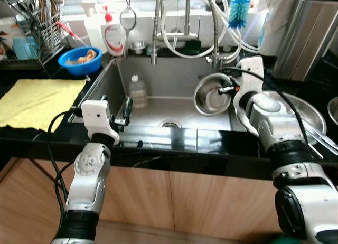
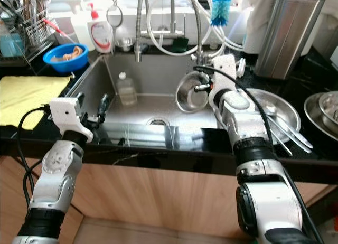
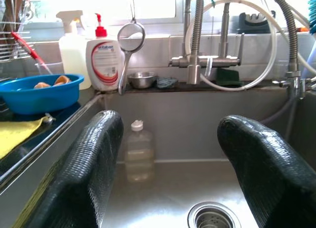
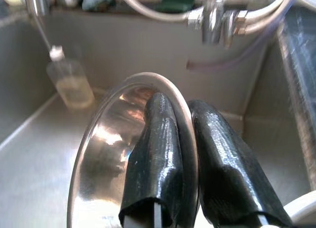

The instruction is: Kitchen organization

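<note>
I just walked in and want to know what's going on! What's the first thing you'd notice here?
The right gripper is pinching the rim of a shiny steel bowl, holding it tilted above the right side of the sink. The left gripper hangs open over the sink's left side, pointing toward a small clear bottle standing by the back wall. A bright yellow cloth lies on the black counter to the left.
</note>
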Tool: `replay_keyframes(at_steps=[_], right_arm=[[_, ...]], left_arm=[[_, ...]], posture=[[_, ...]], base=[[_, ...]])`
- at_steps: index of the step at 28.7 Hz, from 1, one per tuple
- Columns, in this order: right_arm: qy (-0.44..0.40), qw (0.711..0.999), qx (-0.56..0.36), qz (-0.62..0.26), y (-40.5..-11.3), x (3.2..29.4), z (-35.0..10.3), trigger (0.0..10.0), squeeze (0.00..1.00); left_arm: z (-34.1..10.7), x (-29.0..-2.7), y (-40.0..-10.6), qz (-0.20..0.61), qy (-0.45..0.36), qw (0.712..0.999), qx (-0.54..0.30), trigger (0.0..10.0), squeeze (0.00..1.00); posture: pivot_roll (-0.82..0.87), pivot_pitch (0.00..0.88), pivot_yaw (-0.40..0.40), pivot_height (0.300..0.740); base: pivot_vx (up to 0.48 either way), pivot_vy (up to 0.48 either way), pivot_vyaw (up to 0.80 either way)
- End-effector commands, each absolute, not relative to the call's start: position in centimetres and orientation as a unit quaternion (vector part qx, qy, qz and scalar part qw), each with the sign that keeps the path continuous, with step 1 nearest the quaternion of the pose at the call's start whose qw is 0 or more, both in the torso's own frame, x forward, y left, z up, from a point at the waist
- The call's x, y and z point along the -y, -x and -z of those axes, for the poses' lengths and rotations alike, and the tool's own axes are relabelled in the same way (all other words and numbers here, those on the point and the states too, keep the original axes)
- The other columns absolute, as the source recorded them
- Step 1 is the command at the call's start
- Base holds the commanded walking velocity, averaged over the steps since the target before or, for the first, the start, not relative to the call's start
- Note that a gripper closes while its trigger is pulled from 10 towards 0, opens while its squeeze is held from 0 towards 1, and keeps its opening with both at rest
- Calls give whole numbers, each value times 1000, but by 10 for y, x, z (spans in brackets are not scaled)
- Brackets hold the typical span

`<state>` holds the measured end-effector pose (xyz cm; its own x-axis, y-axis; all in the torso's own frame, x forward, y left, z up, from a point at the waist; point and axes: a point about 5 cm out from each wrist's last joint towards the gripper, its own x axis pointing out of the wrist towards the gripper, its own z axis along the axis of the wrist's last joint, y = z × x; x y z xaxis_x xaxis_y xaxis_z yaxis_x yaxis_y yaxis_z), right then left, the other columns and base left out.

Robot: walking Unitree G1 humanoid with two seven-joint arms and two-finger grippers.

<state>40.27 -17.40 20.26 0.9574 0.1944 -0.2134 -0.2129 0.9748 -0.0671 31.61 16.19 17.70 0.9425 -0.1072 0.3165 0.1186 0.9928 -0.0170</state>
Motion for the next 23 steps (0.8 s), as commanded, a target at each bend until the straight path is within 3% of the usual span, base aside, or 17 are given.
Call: replay_keyframes(at_steps=[1,11,12,13,14,18,19,20,23], right_arm=[[59,987,-93,-115,-406,168,-211,10000,0],[59,988,-82,-118,-412,168,-214,10000,4],[59,988,-80,-119,-413,169,-216,10000,714],[58,988,-79,-120,-413,169,-216,10000,714],[60,988,-77,-119,-414,169,-217,10000,1000],[64,988,-72,-118,-415,168,-221,10000,1000],[65,988,-72,-119,-415,168,-221,10000,761],[68,988,-70,-120,-415,167,-221,10000,0],[67,989,-61,-114,-415,166,-224,10000,0]], left_arm=[[-178,-164,-315,51,17,985,164,10000,0],[-179,-164,-314,47,23,985,165,10000,0],[-179,-164,-314,46,23,985,165,10000,0],[-178,-164,-314,46,23,985,165,10000,0],[-178,-164,-314,45,23,985,164,10000,0],[-178,-164,-314,45,25,985,164,10000,0],[-178,-164,-314,45,24,985,163,10000,0],[-178,-164,-314,45,24,985,163,10000,0],[-179,-164,-314,47,24,985,163,10000,0]], posture=[[-135,0,57,740],[-126,0,47,740],[-128,0,47,740],[-128,0,47,740],[-126,0,46,740],[-124,0,48,740],[-124,0,48,740],[-124,0,49,740],[-121,0,53,740]], base=[[0,0,0],[0,0,0],[0,0,0],[0,0,0],[0,0,0],[0,0,0],[0,0,0],[0,0,0],[0,0,0]])
